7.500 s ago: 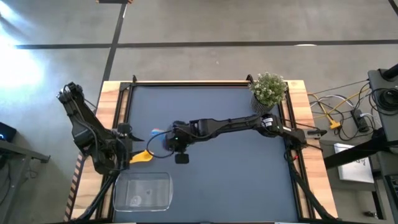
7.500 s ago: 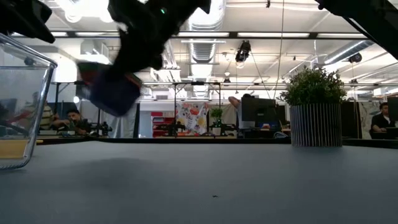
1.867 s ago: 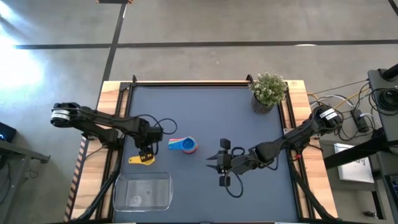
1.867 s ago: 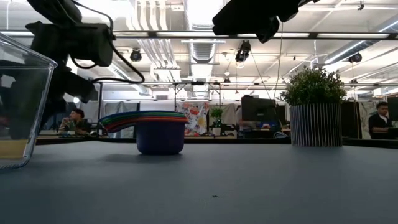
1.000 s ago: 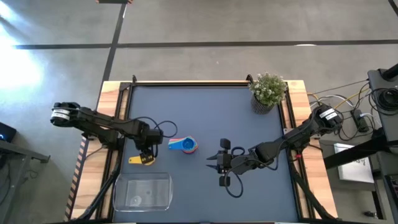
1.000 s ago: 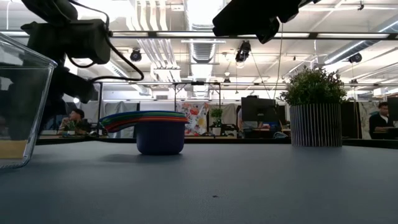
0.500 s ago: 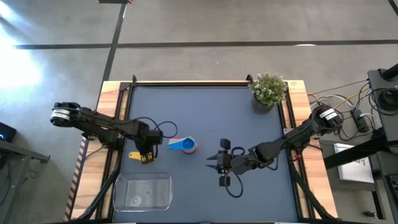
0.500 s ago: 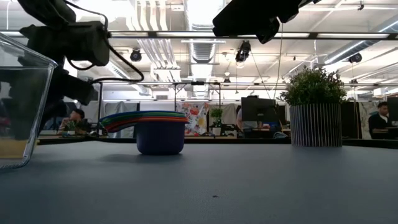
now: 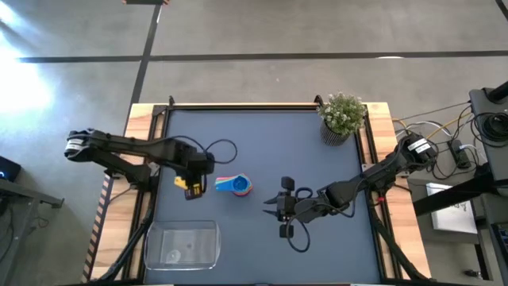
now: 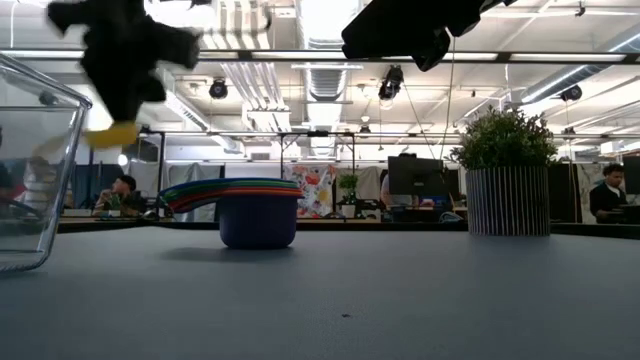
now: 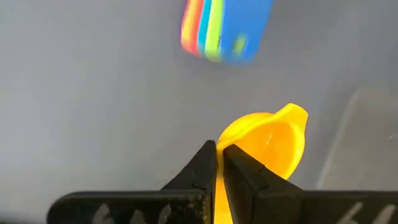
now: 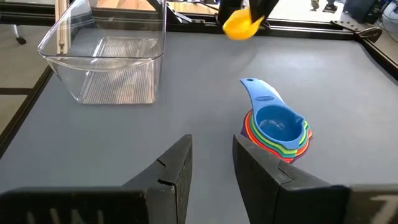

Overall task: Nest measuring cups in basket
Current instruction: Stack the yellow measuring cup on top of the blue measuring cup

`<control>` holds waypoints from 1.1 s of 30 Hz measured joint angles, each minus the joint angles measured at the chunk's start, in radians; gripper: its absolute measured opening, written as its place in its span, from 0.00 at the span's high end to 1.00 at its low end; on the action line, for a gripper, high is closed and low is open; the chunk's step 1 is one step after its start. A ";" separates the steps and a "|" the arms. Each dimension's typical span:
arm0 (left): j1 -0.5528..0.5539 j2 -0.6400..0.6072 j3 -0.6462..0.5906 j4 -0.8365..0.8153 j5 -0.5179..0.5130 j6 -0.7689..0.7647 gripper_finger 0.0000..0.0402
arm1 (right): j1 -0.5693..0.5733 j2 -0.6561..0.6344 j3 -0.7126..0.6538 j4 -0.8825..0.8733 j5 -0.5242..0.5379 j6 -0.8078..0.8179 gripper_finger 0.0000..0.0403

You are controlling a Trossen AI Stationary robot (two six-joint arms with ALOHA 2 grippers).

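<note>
My left gripper (image 9: 193, 186) is shut on the yellow measuring cup (image 11: 271, 140), held above the table left of the stack; the cup also shows in the low view (image 10: 110, 133) and the right wrist view (image 12: 239, 23). The other cups are nested in one stack (image 9: 234, 185), light blue on top (image 12: 277, 123). The stack stands on the table on the dark blue cup's base (image 10: 258, 226). The clear basket (image 9: 182, 244) stands at the near left edge. My right gripper (image 9: 275, 207) is open and empty right of the stack, its fingers (image 12: 178, 167) pointing at it. My left gripper pinches the yellow cup between its two fingers (image 11: 202, 167); a yellow strip (image 11: 219, 186) shows in the gap between them. Which part of the cup this is I cannot tell. The cup's bowl sticks out past the fingertips, lifted clear of the table.
A potted plant (image 9: 343, 116) stands at the table's far right corner. The basket's clear wall (image 10: 35, 170) rises at the left of the low view. Bare dark table lies between the stack and the plant.
My left gripper has risen from the table with the yellow cup and gone a little toward the far edge and toward the stack. The cup, which lay on the table, is now lifted clear. The stack and my right arm have kept still during this lift.
</note>
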 joint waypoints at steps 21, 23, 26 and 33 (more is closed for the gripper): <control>0.057 0.351 0.349 0.157 0.142 0.070 1.00 | 0.179 -0.095 -0.019 0.081 0.303 -0.095 0.75; 0.075 0.391 0.361 0.159 0.158 0.077 1.00 | 0.179 -0.095 -0.020 0.073 0.305 -0.090 0.75; 0.106 0.426 0.375 0.163 0.169 0.077 1.00 | 0.183 -0.096 -0.021 0.061 0.308 -0.090 0.75; 0.172 0.461 0.374 0.241 0.209 0.049 1.00 | 0.185 -0.100 -0.021 0.052 0.308 -0.093 0.75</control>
